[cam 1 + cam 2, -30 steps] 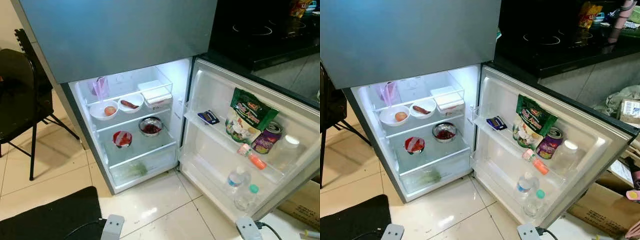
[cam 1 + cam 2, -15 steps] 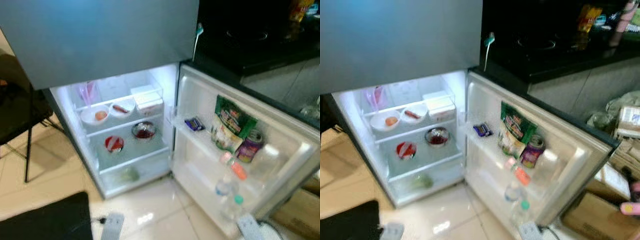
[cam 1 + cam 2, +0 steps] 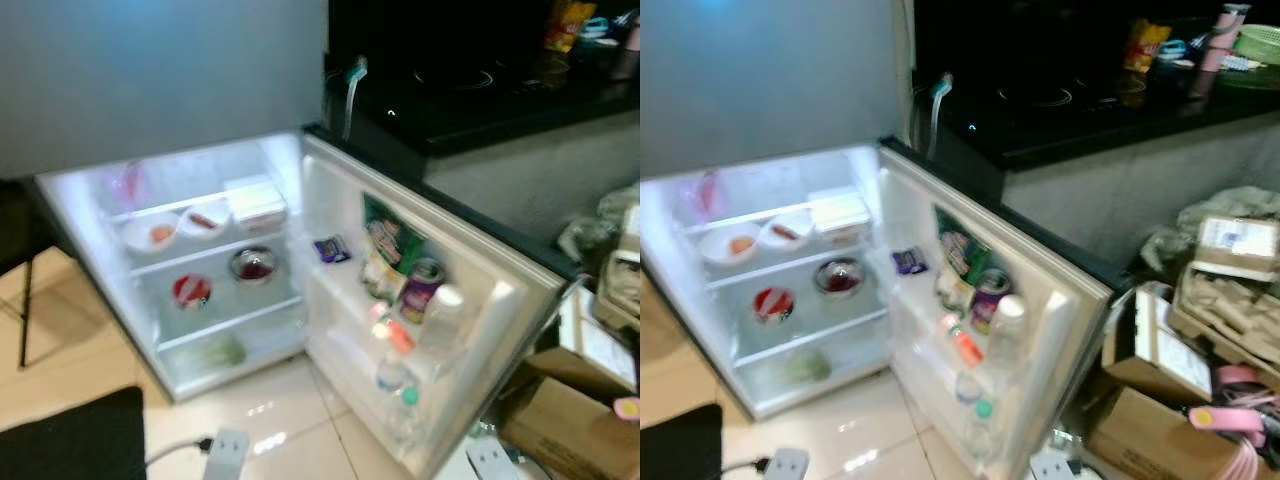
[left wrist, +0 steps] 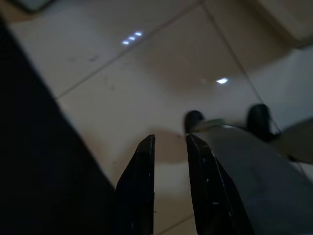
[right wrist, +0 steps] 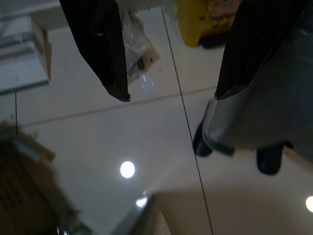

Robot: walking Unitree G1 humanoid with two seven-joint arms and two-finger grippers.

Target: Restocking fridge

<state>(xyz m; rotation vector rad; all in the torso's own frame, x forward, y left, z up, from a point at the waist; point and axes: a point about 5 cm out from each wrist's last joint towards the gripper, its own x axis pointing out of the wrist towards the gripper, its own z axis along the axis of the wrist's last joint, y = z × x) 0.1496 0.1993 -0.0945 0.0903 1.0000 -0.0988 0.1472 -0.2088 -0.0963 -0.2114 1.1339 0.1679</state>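
Note:
The fridge (image 3: 200, 80) stands with its lower door (image 3: 480, 300) swung wide open and the inside lit. On its shelves are two white bowls (image 3: 150, 233), a white box (image 3: 255, 200), a steel bowl (image 3: 254, 265) and a red-topped cup (image 3: 191, 290). The door racks hold a green snack bag (image 3: 390, 240), a purple can (image 3: 420, 290), a blue packet (image 3: 331, 249) and bottles (image 3: 392, 370). My left gripper (image 4: 168, 139) hangs over the floor tiles, fingers a narrow gap apart and empty. My right gripper (image 5: 171, 95) hangs open and empty too.
A black counter (image 3: 1060, 120) with a hob runs right of the fridge. Cardboard boxes (image 3: 1160, 350) and clutter lie on the floor at the far right. A black mat (image 3: 70, 440) covers the tiles at lower left. A chair leg (image 3: 22, 320) stands left of the fridge.
The whole picture has slid left and blurred, so the camera has turned right. The boxes on the right have come into view. Nothing in the fridge has moved.

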